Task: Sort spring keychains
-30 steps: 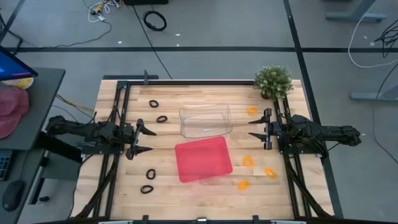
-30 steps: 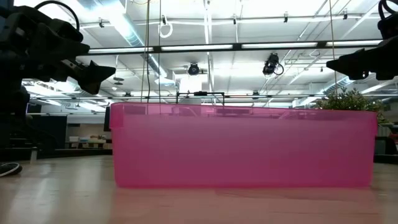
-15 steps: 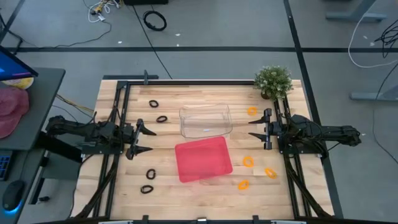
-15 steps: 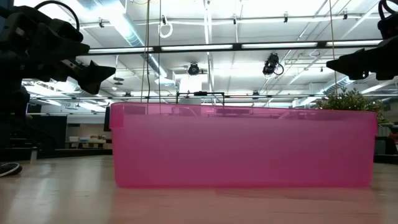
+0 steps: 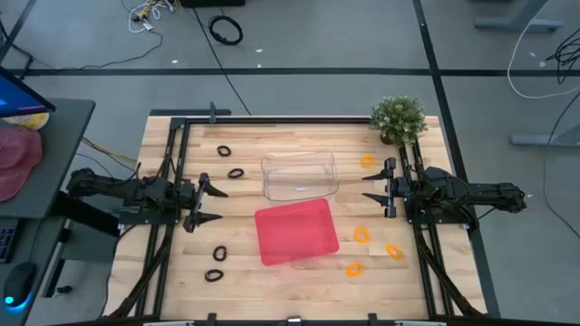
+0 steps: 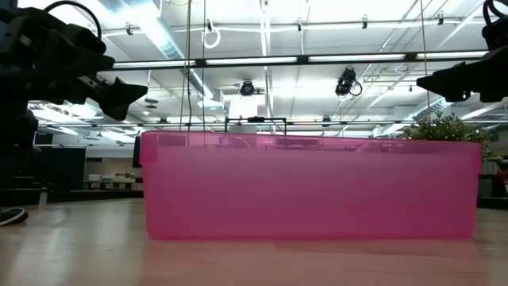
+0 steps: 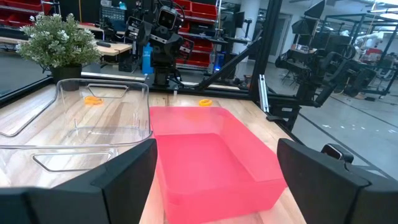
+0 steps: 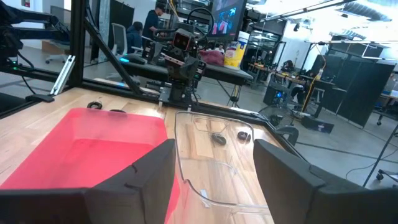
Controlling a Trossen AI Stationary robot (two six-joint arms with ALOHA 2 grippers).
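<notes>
Two dark robot arms

Both arms [image 5: 118,192] [image 5: 471,195] were matte black, jointed and slim, each ending in two pointed, wedge-shaped black fingers [image 7: 118,180] [image 8: 146,177]; black cables looped along them.

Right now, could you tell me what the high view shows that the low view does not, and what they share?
Only the high view shows all the keychains: four black spring keychains on the table's left side and four orange spring keychains on its right, none in a container. It also shows the clear tray behind the red tray, and the whole left gripper and right gripper, both open and empty.

Only the low view shows the room's ceiling lights.

Both show the red tray, the potted plant, at least part of one black keychain and parts of both arms.
</notes>
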